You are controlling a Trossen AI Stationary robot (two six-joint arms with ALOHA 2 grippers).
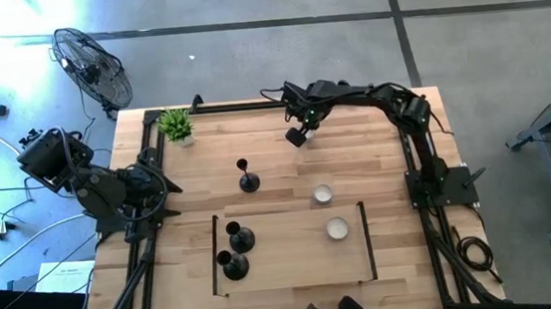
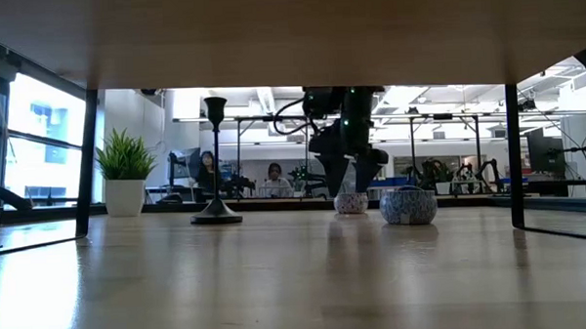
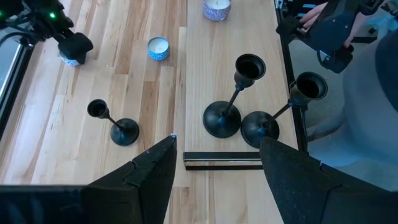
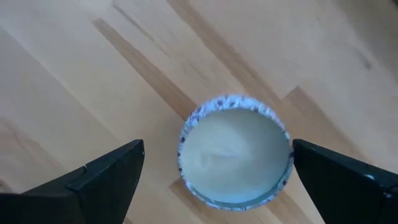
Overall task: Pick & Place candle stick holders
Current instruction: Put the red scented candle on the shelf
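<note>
The right gripper (image 1: 297, 138) hung low over the far side of the table (image 1: 385, 145), its claw spread as wide as it went and holding nothing. Directly beneath it, between the two fingers in the right wrist view, sat a small candle jar (image 4: 235, 152) filled with pale wax, not one of the task's pieces. The left gripper (image 3: 217, 140) waited at the left edge of the table, jaws partly apart and empty, facing the candle stick holders.

Of those, two holders (image 1: 240, 239) stood upright and close together on the raised shelf, near its left end. The third holder (image 1: 248, 180) stood upright on the bare table just beyond the shelf's far edge, so the job looked about two-thirds done.

To move that last piece well, the claw would probably best close on the thin stem low down, near the domed base, keeping it upright, then lift it clear above the shelf top. It should be set down in open shelf space, apart from the pair, whose bases were nearly touching and could be knocked.

The shelf also held a second candle jar (image 1: 336, 229) towards its right side. Another jar (image 1: 322, 194) sat just beyond the far edge
</note>
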